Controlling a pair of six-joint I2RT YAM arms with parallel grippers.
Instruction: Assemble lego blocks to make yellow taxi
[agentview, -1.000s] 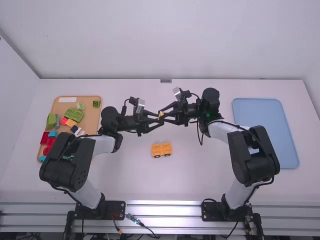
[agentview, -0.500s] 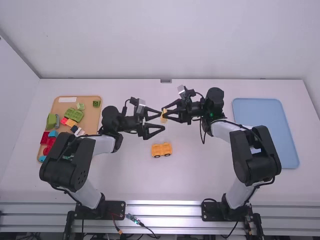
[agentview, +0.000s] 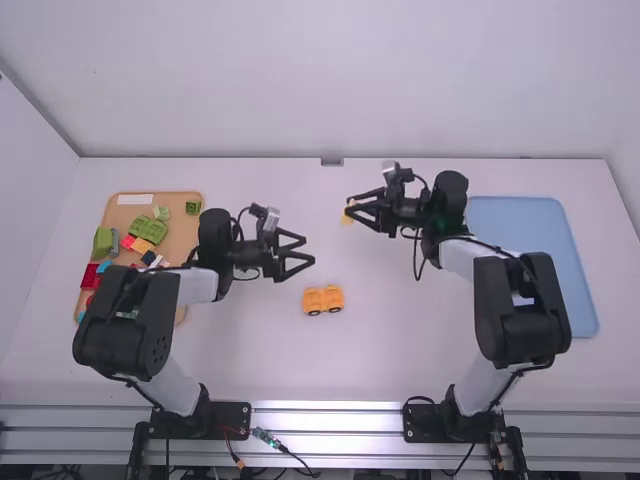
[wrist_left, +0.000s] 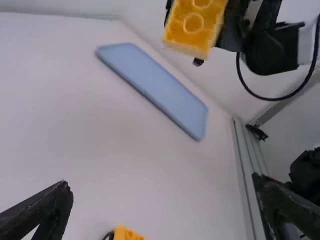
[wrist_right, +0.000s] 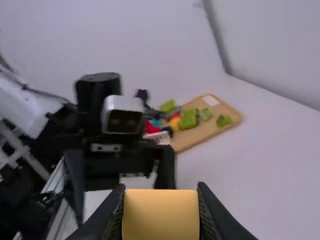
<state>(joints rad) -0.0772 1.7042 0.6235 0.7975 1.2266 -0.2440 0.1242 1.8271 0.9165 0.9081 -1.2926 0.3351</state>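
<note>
My right gripper (agentview: 360, 211) is shut on a yellow block (agentview: 347, 213), held above the table right of the middle. In the right wrist view the yellow block (wrist_right: 161, 215) is clasped between both fingers of the right gripper (wrist_right: 161, 200). The left wrist view shows two round studs on the block (wrist_left: 196, 22). Left of the middle, my left gripper (agentview: 310, 250) stands open and holds nothing; its fingers are far apart around the left gripper's gap (wrist_left: 165, 200). A yellow-orange car body with black wheels (agentview: 323, 300) rests on the table, slightly nearer the arm bases than the left gripper.
At the left is a tan tray (agentview: 180, 222) with several green, red, blue and other coloured blocks, partly behind the left arm. A pale blue tray (agentview: 535, 215) lies at the right, beside the right arm.
The left gripper has let go of the yellow block and drawn back to the left. With the block, the right gripper has moved off to the right and away from the camera. The car body has stayed put.
</note>
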